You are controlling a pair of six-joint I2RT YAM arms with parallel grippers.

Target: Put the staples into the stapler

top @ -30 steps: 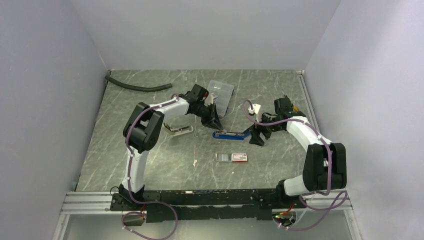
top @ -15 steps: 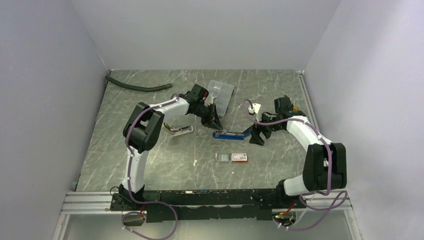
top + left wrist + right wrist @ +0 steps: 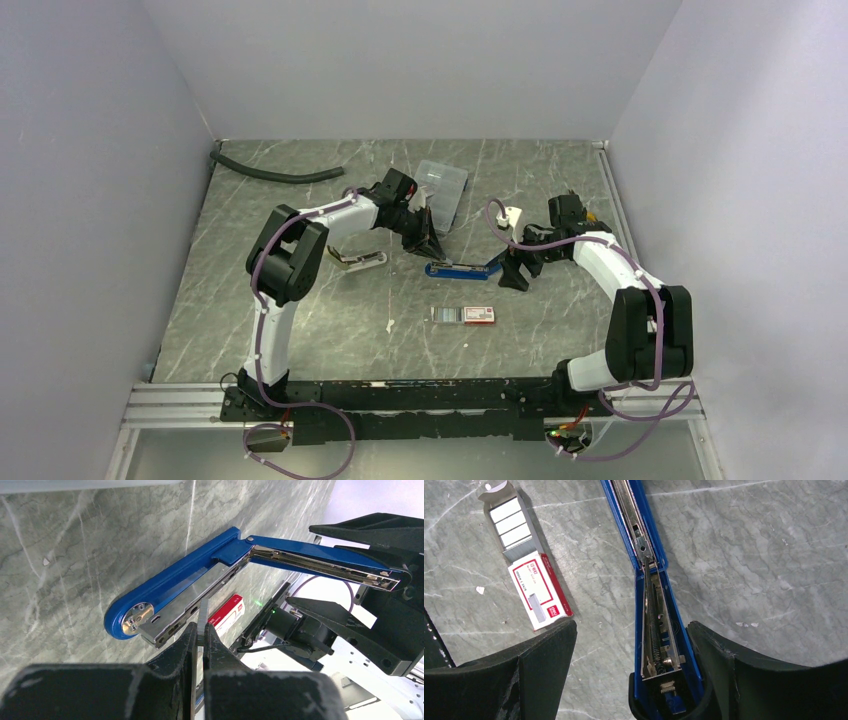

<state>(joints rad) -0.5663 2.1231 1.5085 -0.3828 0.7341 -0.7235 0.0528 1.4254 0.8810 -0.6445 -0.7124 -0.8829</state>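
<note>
Staples (image 3: pixel 202 617) pinched in left claw (image 3: pixel 200 629), over open stapler (image 3: pixel 170 577); right claw (image 3: pixel 631 626) spread wide astride it

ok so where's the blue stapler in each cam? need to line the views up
Top external: stapler at mid-table, between the two arm tips.
Left wrist: stapler across the centre, lid swung up to the right, just past the pinched staple strip.
Right wrist: stapler in the centre, running from top edge to bottom, opened.
Shared landmark: the white, red-ended staple box, near the stapler in all three.
</note>
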